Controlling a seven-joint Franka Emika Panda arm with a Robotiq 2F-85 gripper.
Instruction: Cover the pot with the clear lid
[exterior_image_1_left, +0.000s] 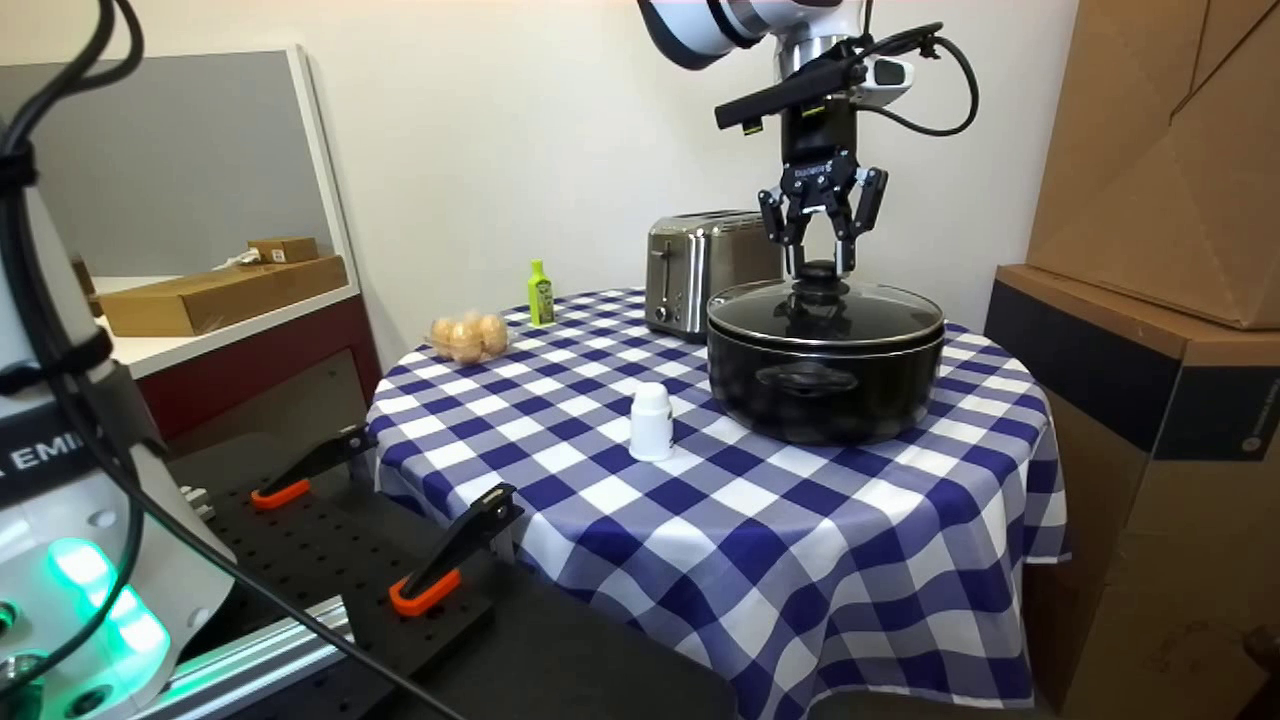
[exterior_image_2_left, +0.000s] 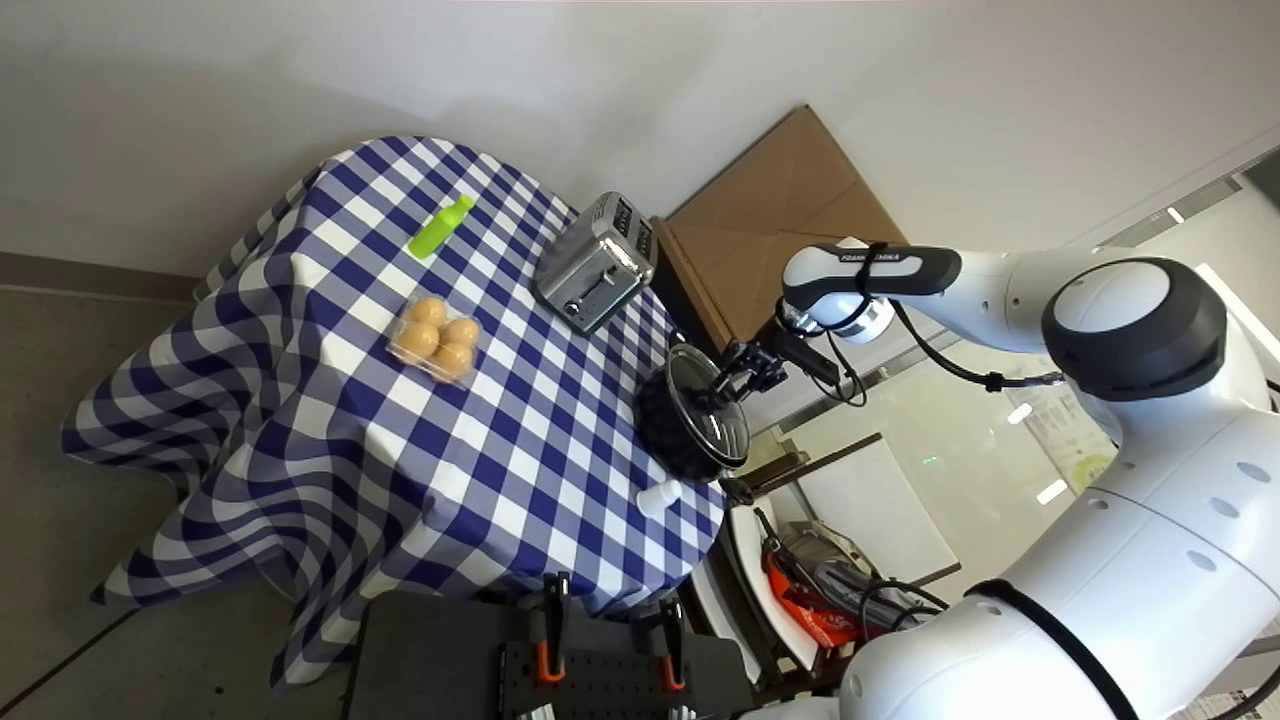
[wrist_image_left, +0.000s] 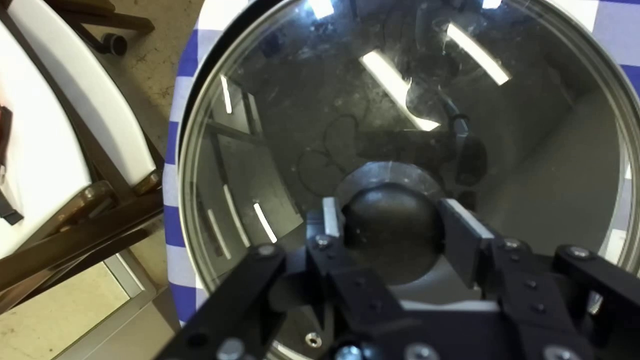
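Table (exterior_image_2_left: 560, 440): standing under a blue/white checked cloth (exterior_image_1_left: 600, 540), carrying the whole setup.
Arm (exterior_image_2_left: 1160, 480): extending out over the table, its end pointing straight down.
Pot (exterior_image_1_left: 850, 410): sitting upright on the cloth, near the toaster (exterior_image_1_left: 668, 290); step in hand is looking like final seating of the clear lid (wrist_image_left: 510, 165), so job's prob. nearly done.
Clear lid: lying over the pot mouth, knob (wrist_image_left: 395, 230) up, approx. level. In wrist view it's showing a bit off-ctr, w/ a dark strip of pot peeking out past one edge. Resting on the rim or hanging just above it: can't tell.
Toaster: standing apart from the pot, prob. not getting in the way.
Gripper (exterior_image_1_left: 820, 266): hanging over lid ctr, approx. half spread; pads (wrist_image_left: 330, 217) flanking the knob, one per side, & looking to be clasping it. Grip force: can't tell.
Shaker (exterior_image_1_left: 652, 425): standing near the pot, not touching.
Knob: sitting btwn the pads; next move is prob. calling for a small sideways nudge to ctr the lid, easing down till it's seating evenly, then spreading the pads & lifting straight up w/o dragging it.
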